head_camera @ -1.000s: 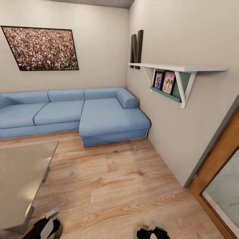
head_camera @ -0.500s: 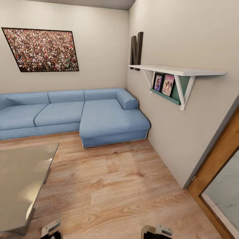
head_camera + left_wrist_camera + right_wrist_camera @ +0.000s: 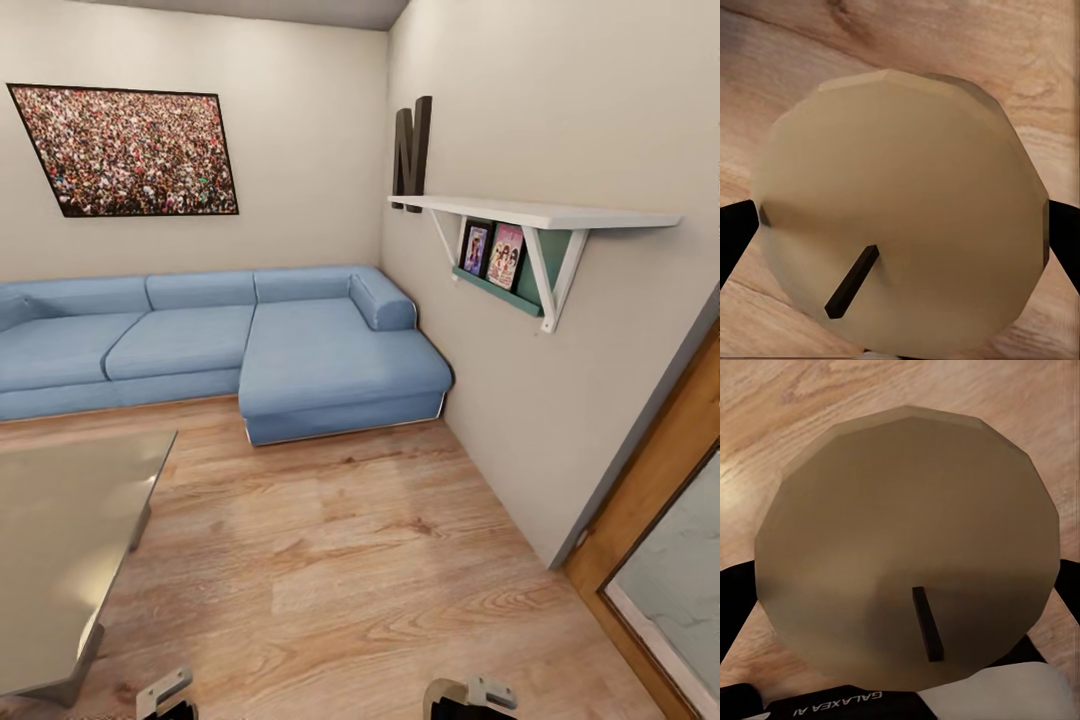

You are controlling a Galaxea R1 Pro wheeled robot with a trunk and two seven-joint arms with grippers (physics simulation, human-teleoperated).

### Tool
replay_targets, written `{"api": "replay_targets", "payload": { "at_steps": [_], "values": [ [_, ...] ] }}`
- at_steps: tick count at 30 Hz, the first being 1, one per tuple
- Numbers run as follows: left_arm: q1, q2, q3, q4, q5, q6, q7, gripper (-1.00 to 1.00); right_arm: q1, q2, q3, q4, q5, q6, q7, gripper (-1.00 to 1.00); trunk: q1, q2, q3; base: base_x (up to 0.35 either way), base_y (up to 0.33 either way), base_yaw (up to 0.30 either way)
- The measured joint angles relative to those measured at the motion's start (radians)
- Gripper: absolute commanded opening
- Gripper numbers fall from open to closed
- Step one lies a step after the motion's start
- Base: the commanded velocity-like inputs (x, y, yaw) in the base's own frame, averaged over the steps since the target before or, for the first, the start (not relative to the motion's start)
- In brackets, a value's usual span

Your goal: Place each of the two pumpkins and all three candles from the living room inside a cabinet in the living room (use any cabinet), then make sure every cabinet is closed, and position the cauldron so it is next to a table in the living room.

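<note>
Pale grey, angular bracket pieces of the left arm and right arm are showing over black housing. In the right wrist view, black fingers are flanking a round tan disc, and a black panel is bearing white "GALAXEA AI" lettering.

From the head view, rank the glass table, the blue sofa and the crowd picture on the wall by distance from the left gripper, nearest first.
1. Glass table: just ahead of the left gripper, on the robot's left.
2. Blue sofa: across the wood floor, against the far wall.
3. Crowd picture: hung high on that wall, above the sofa.
</note>
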Motion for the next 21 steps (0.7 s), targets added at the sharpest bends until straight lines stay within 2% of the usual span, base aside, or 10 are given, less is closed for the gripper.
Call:
{"api": "replay_targets", "payload": {
  "at_steps": [5,13,21],
  "values": [
    [0.0,-0.001,0.0,0.0,0.0,0.0,0.0,-1.0,0.0,0.002,0.0,0.0,0.0,0.0,0.0,-1.0,0.0,0.0,0.0,0.0,-0.23,0.246],
    [0.0,-0.001,0.0,0.0,0.0,0.0,-0.001,-1.0,0.0,0.004,0.004,0.0,0.0,0.0,-0.001,-1.0,0.0,0.0,0.0,-0.033,-0.031,0.285],
    [0.0,-0.001,0.001,0.0,0.001,0.0,-0.001,-1.0,0.0,0.0,0.071,0.0,0.0,-0.001,-0.024,-1.0,0.0,0.0,0.0,-0.027,-0.005,0.289]
  ]
}}
